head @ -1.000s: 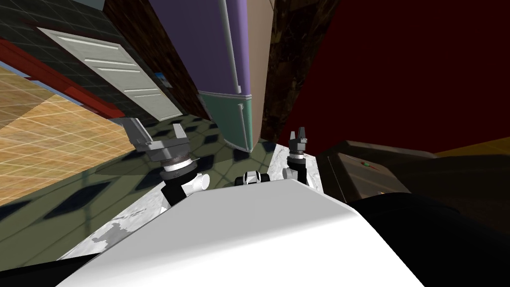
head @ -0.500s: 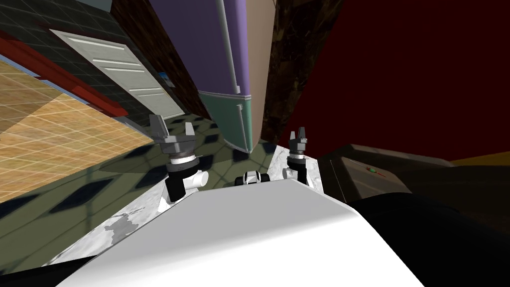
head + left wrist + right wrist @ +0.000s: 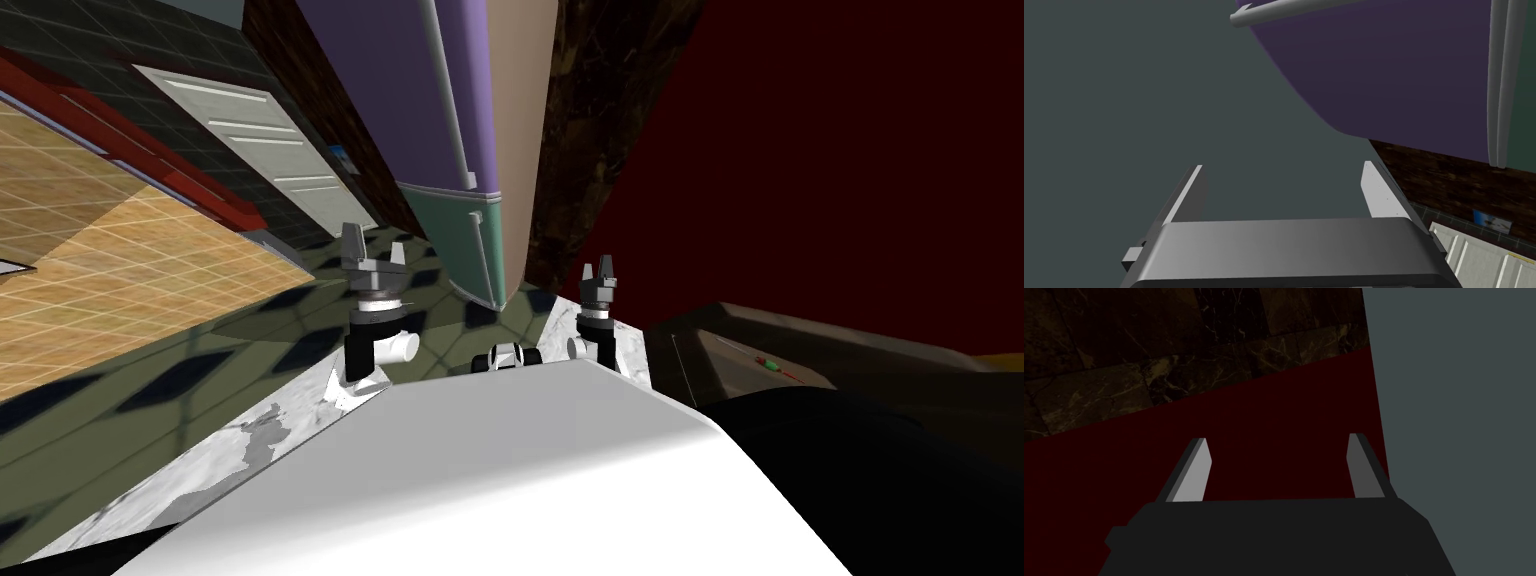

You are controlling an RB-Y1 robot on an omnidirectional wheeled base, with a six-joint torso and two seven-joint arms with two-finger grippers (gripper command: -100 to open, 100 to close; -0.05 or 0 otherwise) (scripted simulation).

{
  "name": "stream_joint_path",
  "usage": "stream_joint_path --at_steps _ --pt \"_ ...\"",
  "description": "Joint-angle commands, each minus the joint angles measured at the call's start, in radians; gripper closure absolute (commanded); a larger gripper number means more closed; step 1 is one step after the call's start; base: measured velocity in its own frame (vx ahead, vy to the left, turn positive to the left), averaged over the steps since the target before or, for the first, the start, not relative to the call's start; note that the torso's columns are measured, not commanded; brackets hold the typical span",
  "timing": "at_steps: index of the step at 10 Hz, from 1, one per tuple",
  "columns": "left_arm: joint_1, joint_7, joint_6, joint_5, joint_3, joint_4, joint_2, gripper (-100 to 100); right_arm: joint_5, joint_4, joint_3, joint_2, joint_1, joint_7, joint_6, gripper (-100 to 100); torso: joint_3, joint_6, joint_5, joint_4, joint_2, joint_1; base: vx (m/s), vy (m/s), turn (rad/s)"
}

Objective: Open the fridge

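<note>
Head view: the fridge (image 3: pixel 440 120), purple door over teal, is seen straight ahead. The L end effector (image 3: pixel 372 250) is held near its front and the R end effector (image 3: pixel 600 270) off to its side. 
L wrist view: it is seen wide open and empty, w/ the door handle (image 3: pixel 1499 80) beyond. 
R wrist view: likewise open, nothing gripped.

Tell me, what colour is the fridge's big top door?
Purple. The top door shows best in the head view, above a green lower door.
</note>
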Motion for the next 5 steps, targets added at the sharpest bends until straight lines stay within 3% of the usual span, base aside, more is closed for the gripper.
stream_joint_path --at_steps 1,2,5 --pt "-0.072 0.002 0.066 0.025 -0.003 0.062 0.038 -100 0.0 0.0 0.0 0.0 0.0 0.0 0.0 0 0.0 0.0 0.0 0.0 0.0 0.001 0.116 -0.147 0.117" --pt "-0.077 0.002 0.066 0.025 -0.003 0.062 0.038 -100 0.0 0.0 0.0 0.0 0.0 0.0 0.0 0 0.0 0.0 0.001 0.0 -0.001 0.002 0.085 -0.119 0.017" --pt "-0.173 0.003 0.155 0.054 -0.009 0.129 0.076 -100 0.0 0.0 0.0 0.0 0.0 0.0 0.0 0 0.0 0.0 0.0 0.0 0.0 0.001 0.094 -0.139 0.106"
